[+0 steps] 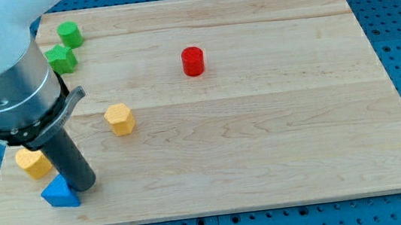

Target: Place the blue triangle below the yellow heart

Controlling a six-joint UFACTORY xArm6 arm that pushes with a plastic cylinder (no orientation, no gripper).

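1. The blue triangular block (60,193) lay near the tabletop's corner at the view's bottom left, at about 5 o'clock from the yellow heart-shaped block (33,162) and just beside it, a thin strip of wood showing between them.
2. My tip (84,185), the lower end of the straight dark rod, stood on the tabletop at 3 o'clock from the blue triangle, touching or all but touching its right edge; I could not tell which.
3. The rig carried no grasping tool, so nothing was clenched or held; the rod only stood against the block's side.
4. The rod rose toward 11 o'clock into a wide grey cylinder (14,88) that hid the part of the tabletop above the yellow heart.
5. A yellow hexagonal block (119,119) sat alone at about 1 o'clock from my tip, well apart from it.
6. Two green blocks lay near the tabletop's top-left corner: one (62,59) beside the grey cylinder, the other (69,33) just above it at 1 o'clock.
7. A red cylindrical block (192,60) stood by itself in the upper middle of the light wooden tabletop (277,119), well apart from everything else.
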